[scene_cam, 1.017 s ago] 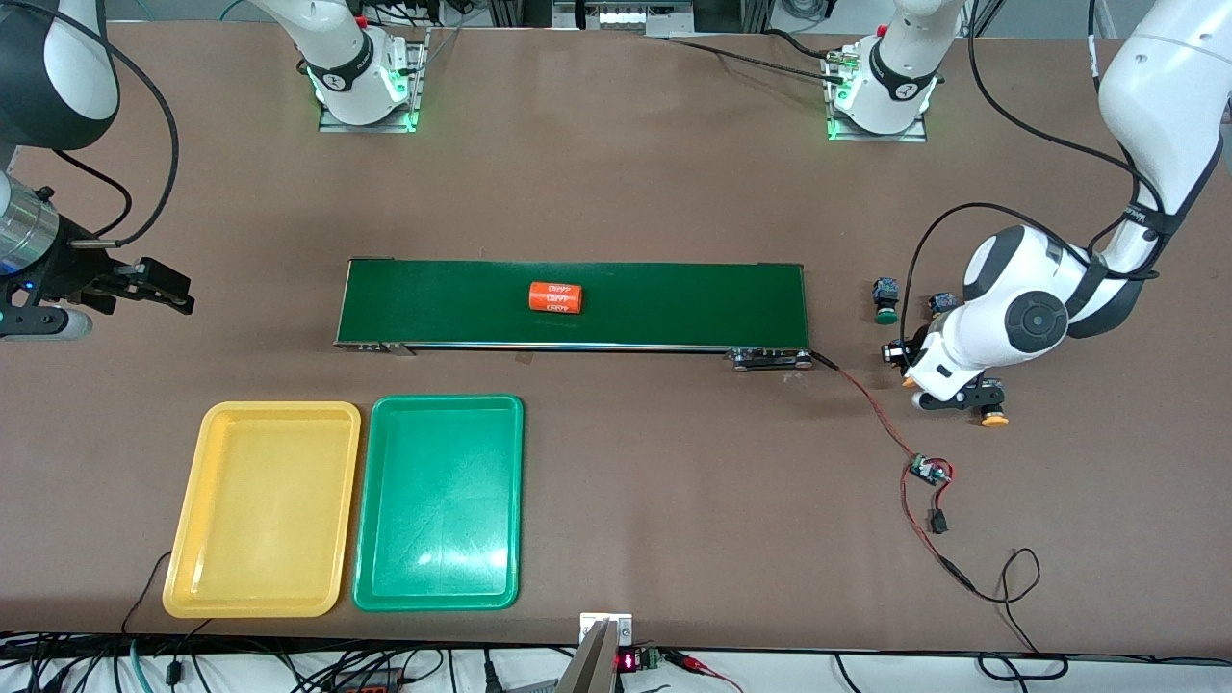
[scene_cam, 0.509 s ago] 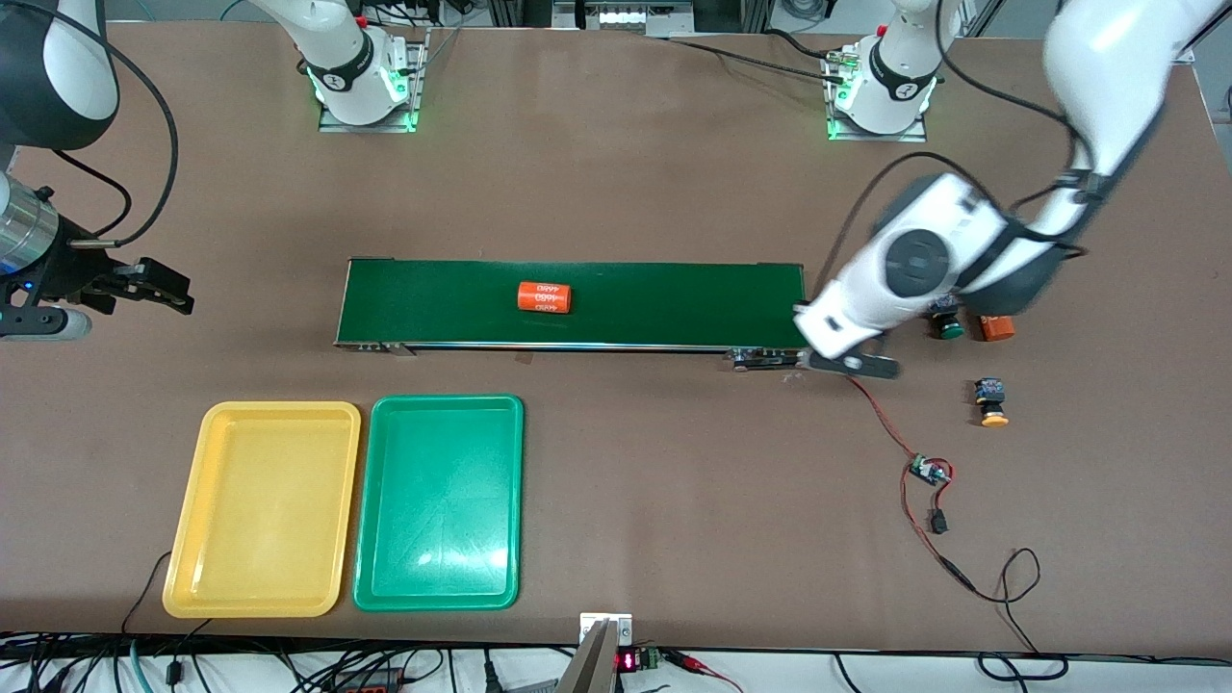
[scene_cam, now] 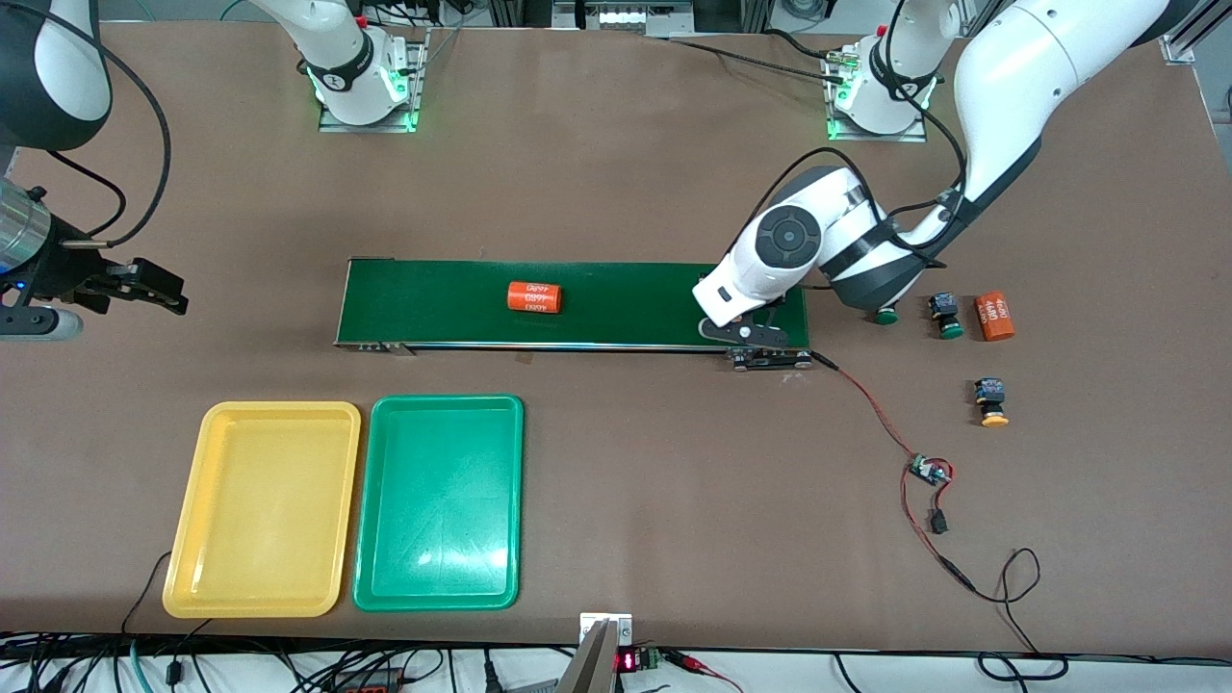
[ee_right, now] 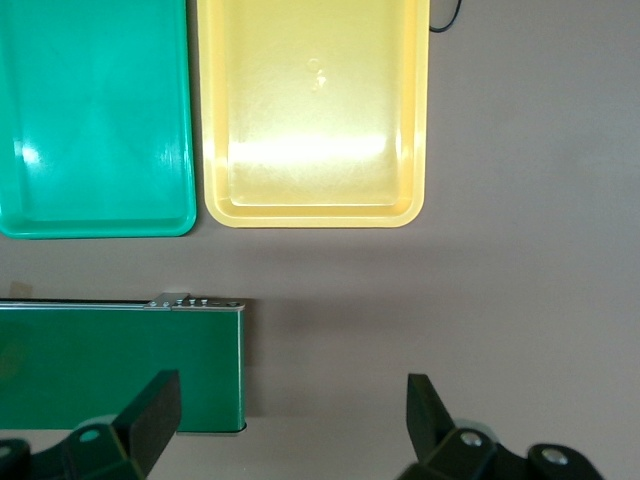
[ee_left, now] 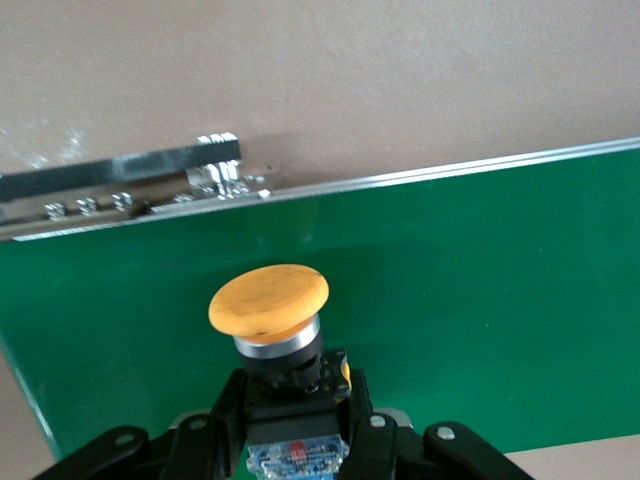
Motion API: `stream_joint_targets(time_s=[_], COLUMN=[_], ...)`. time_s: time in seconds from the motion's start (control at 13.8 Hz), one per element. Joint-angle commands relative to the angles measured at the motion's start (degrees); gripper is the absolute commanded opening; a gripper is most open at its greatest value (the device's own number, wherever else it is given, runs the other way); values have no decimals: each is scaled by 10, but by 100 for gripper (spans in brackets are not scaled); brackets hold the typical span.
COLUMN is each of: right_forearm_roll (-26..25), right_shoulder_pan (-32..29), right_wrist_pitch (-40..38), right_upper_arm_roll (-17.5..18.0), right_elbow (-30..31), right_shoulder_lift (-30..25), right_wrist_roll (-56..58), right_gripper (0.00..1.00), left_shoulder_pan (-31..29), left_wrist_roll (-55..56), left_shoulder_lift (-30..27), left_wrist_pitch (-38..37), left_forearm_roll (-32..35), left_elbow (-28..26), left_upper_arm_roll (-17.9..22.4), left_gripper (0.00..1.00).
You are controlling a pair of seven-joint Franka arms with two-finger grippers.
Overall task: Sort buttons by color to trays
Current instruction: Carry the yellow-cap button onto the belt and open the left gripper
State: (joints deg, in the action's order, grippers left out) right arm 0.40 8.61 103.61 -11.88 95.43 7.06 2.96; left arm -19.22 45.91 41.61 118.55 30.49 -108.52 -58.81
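Looking through your left wrist view, the left gripper (ee_left: 296, 440) clamps a yellow-capped button (ee_left: 270, 318) over the conveyor belt (ee_left: 480, 300), hidden in front view; it came from the table's end; your right gripper (ee_right: 290, 420) waits agape.

Left arm reached from its base at 1 o'clock, elbow bent, left gripper (scene_cam: 743, 332) low at 3 o'clock — fingers (ee_left: 215, 425) clamped. Right arm waited; right gripper (scene_cam: 144, 286) at 9 o'clock — fingers (ee_right: 150, 410) spread wide, empty.
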Motion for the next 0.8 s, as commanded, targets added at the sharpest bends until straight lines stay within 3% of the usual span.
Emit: stream_joint_targets(time_s=[0.0,0.22,0.51,0.58,0.73], right_forearm_roll=[9,9,9,9,9], right_shoulder_pan=[-8,-10,-10,-10,-10], right_wrist_pitch=[-2,-2,-2,-1,-2], right_upper_arm_roll=[3,3,3,3,3], right_elbow=[-8,-8,-8,-8,-8], right_shoulder_lift=[1,1,1,1,1], right_wrist_roll=[-2,-2,-2,-2,-2], right_gripper=[100,100,100,100,100], left_shoulder_pan=[13,-4,-48,-51,-57], left_wrist_roll=[12,14,-13,-23,-38], left_shoulder_lift=[6,-9,-30,-26,-23], left_wrist_pitch=[-3,-10,-136,-171,-202], left_forearm_roll=[8,3,5,11,12], left_elbow=[9,23,120,155,196], left_upper_arm_roll=[13,7,-6,2,66], left_gripper=[100,100,100,100,100])
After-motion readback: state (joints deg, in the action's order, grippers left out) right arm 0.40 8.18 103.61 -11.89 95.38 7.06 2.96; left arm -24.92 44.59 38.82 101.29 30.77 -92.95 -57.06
